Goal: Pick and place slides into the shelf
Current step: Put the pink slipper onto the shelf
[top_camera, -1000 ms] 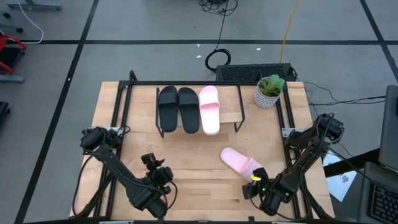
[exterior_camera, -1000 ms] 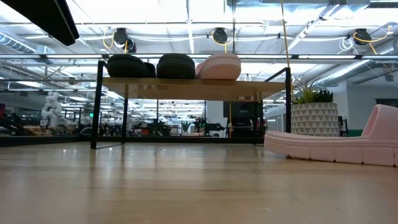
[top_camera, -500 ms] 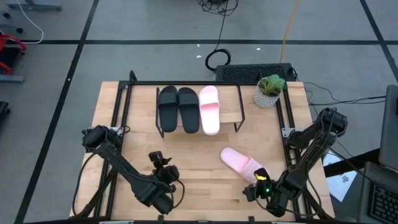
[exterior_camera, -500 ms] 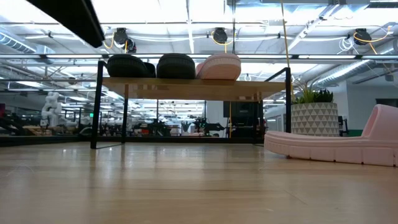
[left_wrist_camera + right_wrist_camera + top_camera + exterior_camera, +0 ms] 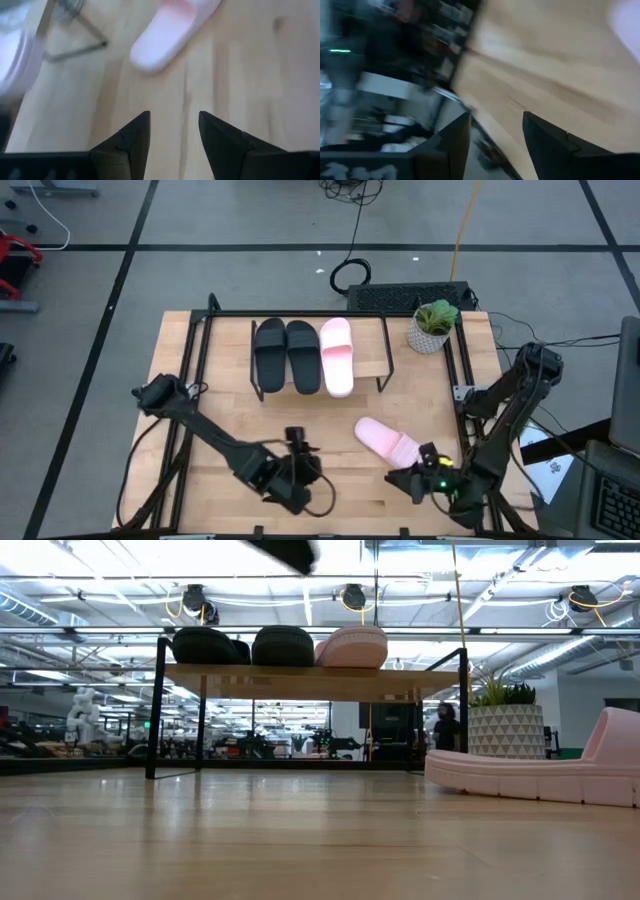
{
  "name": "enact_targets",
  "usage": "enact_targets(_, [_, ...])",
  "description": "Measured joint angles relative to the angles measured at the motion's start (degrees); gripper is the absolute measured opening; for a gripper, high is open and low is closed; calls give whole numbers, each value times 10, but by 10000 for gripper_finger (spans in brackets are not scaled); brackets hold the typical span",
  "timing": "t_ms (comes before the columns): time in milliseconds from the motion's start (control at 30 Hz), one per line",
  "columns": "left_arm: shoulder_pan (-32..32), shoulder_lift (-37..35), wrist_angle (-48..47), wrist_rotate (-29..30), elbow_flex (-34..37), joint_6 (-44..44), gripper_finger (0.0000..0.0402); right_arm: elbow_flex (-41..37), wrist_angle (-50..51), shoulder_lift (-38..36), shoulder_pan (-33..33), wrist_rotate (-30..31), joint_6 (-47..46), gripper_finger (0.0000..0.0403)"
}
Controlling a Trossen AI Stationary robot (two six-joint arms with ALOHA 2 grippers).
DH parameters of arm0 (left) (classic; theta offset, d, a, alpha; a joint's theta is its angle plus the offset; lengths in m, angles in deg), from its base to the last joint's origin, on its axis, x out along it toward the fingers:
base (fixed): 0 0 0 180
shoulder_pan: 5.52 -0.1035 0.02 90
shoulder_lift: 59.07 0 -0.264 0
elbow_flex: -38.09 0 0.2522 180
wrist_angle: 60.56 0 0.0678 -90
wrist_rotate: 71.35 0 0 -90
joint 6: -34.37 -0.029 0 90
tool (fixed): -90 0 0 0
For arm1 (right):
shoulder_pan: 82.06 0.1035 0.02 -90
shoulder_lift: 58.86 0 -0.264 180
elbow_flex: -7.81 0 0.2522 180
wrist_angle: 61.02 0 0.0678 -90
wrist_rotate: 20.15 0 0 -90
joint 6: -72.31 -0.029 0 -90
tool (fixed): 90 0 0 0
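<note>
The shelf (image 5: 318, 358) stands at the table's far middle. Two black slides (image 5: 286, 355) and one pink slide (image 5: 338, 356) lie on its wood top; they also show in the low view (image 5: 282, 646). The other pink slide (image 5: 386, 441) lies sole-down on the table at the near right, and it shows in the low view (image 5: 540, 776) and the left wrist view (image 5: 172, 32). My left gripper (image 5: 298, 444) is open and empty, to the left of this slide. My right gripper (image 5: 404, 478) is open and empty, just near of the slide's strap end.
A potted plant (image 5: 432, 327) stands at the table's far right corner, beside the shelf. The shelf's black wire legs (image 5: 158, 710) stand on the table. Bare wood lies between the shelf and the near edge. Cables and a keyboard (image 5: 410, 298) lie beyond the far edge.
My left gripper has gone toward the table's right edge, toward the loose pink slide, and stays open. My right arm has risen and turned near the table's right front corner. The slides have not moved.
</note>
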Motion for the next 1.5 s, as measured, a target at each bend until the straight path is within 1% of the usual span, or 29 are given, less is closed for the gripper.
enact_targets(100, [-29, 0, 93, -35, 0, -80, 172, 0, -87, -20, 0, 60, 147, 171])
enact_targets(167, [-49, 0, 141, -77, 0, -117, 172, 0, -153, -35, 0, 88, 257, 171])
enact_targets(267, [-74, 0, 185, -141, 0, -151, 172, 0, -262, -53, 0, 115, 428, 171])
enact_targets(400, [-91, 0, 202, -200, 0, -174, 172, 0, -397, -67, 1, 123, 635, 171])
enact_targets(500, [-99, 4, 232, -254, 0, -187, 172, 0, -466, -76, 1, 124, 746, 171])
enact_targets(567, [-102, 10, 259, -280, 0, -196, 172, 0, -494, -82, 1, 124, 799, 171])
enact_targets(700, [-103, 41, 302, -288, 0, -202, 172, 0, -513, -96, 1, 124, 856, 171])
enact_targets(800, [-109, 66, 356, -287, 0, -200, 172, 0, -517, -103, 1, 126, 885, 171])
enact_targets(1000, [-120, 102, 426, -271, -2, -199, 172, 0, -524, -117, 1, 150, 928, 171])
enact_targets(1033, [-122, 109, 449, -270, -3, -194, 172, 0, -523, -119, 1, 151, 934, 171])
enact_targets(1167, [-124, 127, 477, -265, -3, -189, 172, 0, -526, -127, 1, 151, 952, 171])
enact_targets(1233, [-124, 132, 467, -254, -2, -189, 172, 0, -526, -129, 1, 151, 958, 171])
enact_targets(1433, [-125, 156, 502, -244, -5, -185, 172, 0, -525, -131, -3, 155, 964, 171])
enact_targets(1500, [-127, 161, 497, -239, -3, -185, 172, 0, -526, -131, -4, 161, 964, 171])
